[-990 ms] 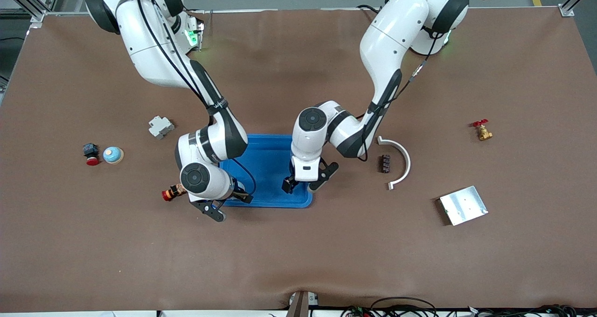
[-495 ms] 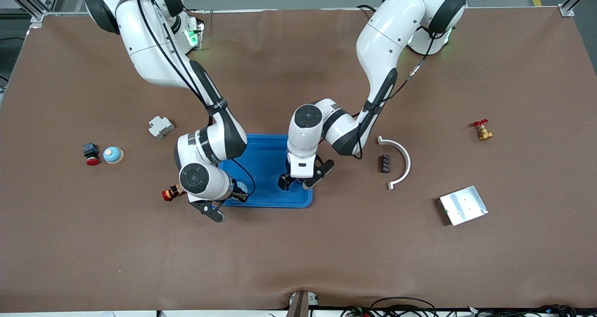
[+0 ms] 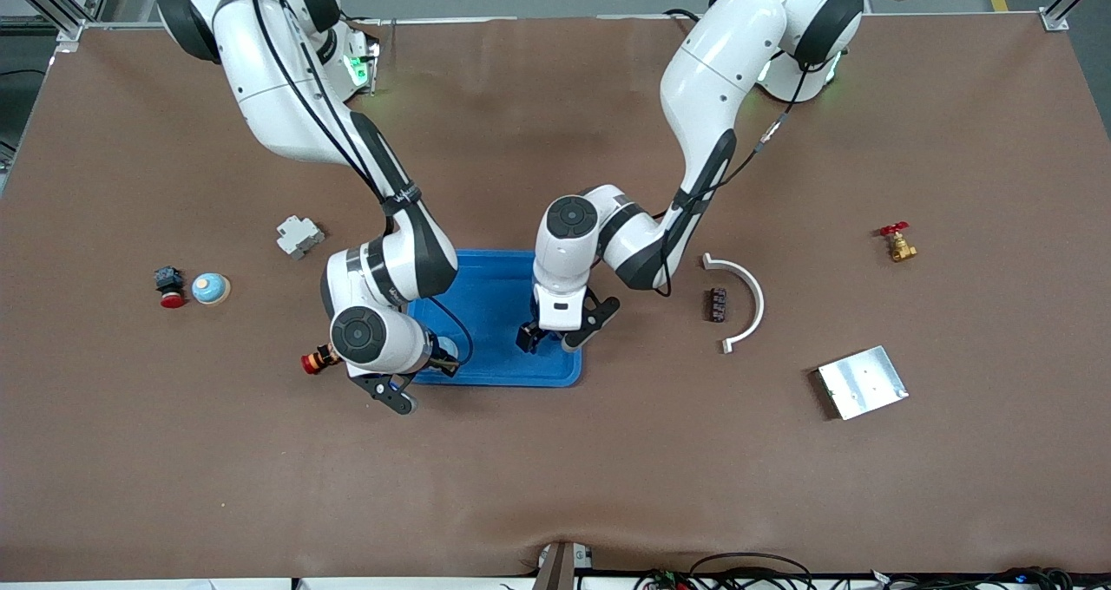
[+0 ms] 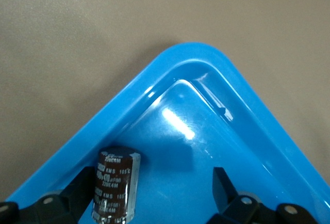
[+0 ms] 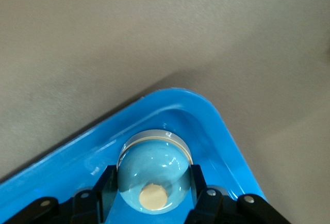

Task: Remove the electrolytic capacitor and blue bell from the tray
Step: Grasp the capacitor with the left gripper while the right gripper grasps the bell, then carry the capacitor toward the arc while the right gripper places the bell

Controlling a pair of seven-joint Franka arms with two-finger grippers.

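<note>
Gripping bell [image 5: 153, 179] in tray [image 3: 495, 278], right pincer [image 5: 152, 193] clamped, left pincer [image 4: 154, 195] wide open beside capacitor [image 4: 114, 187]

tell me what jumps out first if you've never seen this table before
Both arms meet over the blue tray at the middle of the table. The right gripper is shut on a pale blue bell in one tray corner. The left gripper hangs open over a neighbouring corner, with a dark capacitor lying in the tray by one finger.

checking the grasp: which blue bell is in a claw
The bell in the blue tray, gripped by the right claw; the other bell sits on the table.
</note>
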